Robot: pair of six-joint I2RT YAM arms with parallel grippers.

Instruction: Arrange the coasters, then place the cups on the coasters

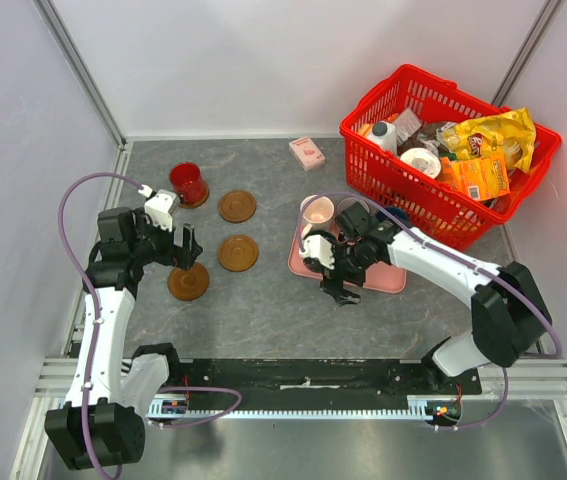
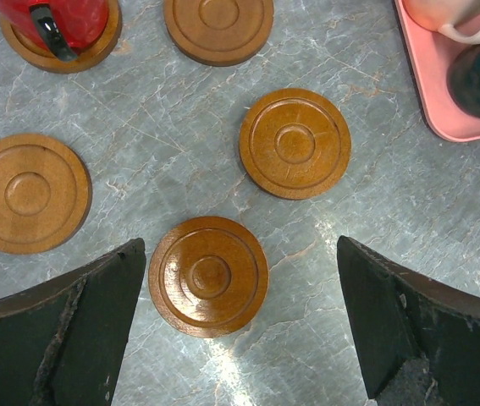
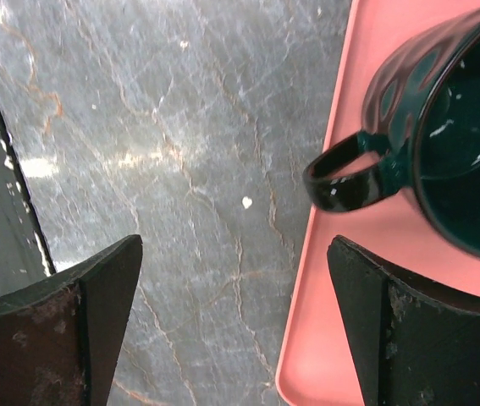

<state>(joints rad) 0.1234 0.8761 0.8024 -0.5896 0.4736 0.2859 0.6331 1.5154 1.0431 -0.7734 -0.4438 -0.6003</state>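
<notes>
Tabletop [image 1: 263, 305] grey marbled, pale walls [image 1: 263, 60], left claw [image 2: 240, 245] and right claw [image 3: 233, 243] spread wide

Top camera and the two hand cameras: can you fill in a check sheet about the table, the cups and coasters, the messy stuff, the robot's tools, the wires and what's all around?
Surface: grey marbled table; no spills seen.
Job's things: five coasters spread out; red cup sits on one; cream cup and dark green cup stand on the pink tray; other cups hidden or unclear.
Clutter: red basket full of packets; small box near the back.
Grippers: left tool open above a coaster; right tool open beside the green cup's handle; both empty.
Cables: purple cable loops off each arm, clear of the cups.
Surroundings: white walls with metal posts.
</notes>
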